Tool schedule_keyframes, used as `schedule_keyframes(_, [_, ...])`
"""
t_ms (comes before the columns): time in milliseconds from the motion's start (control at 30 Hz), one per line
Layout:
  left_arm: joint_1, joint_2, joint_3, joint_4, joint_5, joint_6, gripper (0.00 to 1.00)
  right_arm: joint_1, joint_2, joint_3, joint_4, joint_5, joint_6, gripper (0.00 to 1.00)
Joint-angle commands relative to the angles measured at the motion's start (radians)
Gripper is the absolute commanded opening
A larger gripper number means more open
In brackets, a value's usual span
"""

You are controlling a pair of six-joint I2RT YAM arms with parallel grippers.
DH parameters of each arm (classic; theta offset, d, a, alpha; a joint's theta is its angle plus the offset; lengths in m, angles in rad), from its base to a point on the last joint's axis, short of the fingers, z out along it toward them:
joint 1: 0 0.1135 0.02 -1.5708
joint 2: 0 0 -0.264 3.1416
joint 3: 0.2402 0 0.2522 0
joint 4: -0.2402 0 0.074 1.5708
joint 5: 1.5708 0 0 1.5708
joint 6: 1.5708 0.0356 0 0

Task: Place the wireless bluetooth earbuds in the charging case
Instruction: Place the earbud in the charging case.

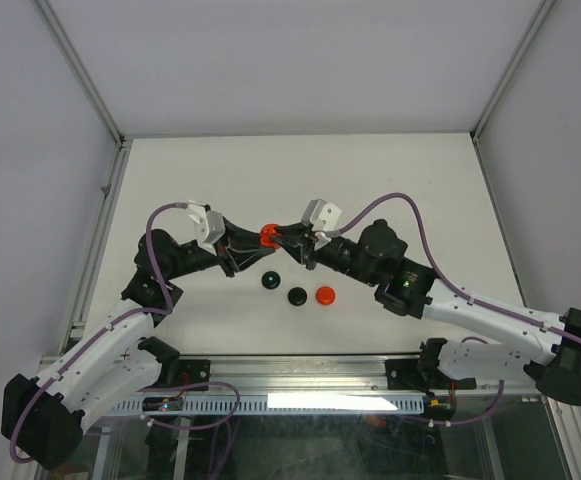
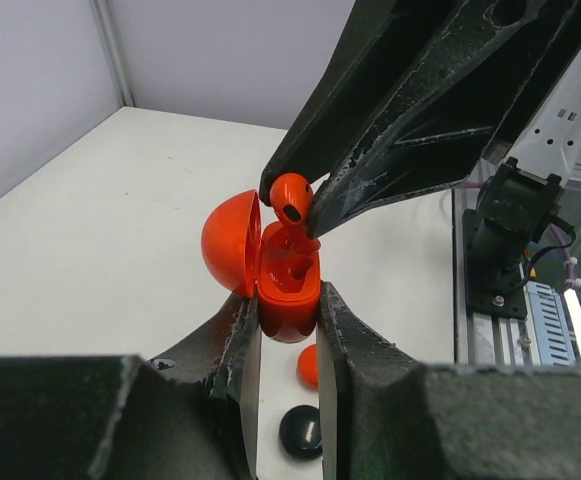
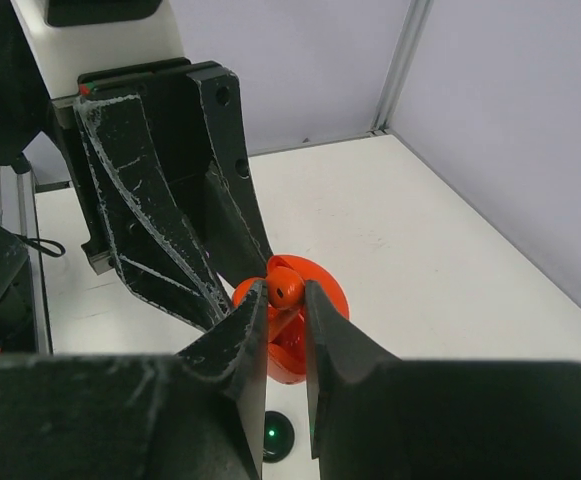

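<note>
A red charging case (image 2: 290, 298) hangs above the table with its round lid (image 2: 227, 243) swung open to the back. My left gripper (image 2: 288, 308) is shut on the case body, one finger on each side. Directly over the case, my right gripper (image 3: 285, 296) is shut on a red earbud (image 3: 287, 287). The earbud's (image 2: 291, 195) stem points down into the case's hollow. From above, the two grippers meet tip to tip at the case (image 1: 268, 236) in the middle of the table. No other earbuds show.
Three round discs lie on the white table (image 1: 370, 180) in front of the grippers: a black one with a green light (image 1: 270, 281), a black one (image 1: 297, 296) and a red one (image 1: 325, 295). Metal frame rails (image 1: 100, 220) border the table.
</note>
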Motion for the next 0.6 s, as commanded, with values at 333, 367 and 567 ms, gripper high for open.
schedule_keyframes(333, [0.004,-0.02,-0.02,0.14,0.032,-0.114,0.0,0.019,-0.029,-0.039,0.101,0.054,-0.045,0.07])
schedule_keyframes(367, [0.005,-0.02,-0.02,0.14,0.027,-0.121,0.0,0.021,-0.033,-0.042,0.103,0.044,-0.043,0.07])
schedule_keyframes(567, [0.018,-0.012,-0.019,0.14,-0.023,-0.184,0.0,0.022,-0.056,-0.052,0.089,-0.009,-0.033,0.08])
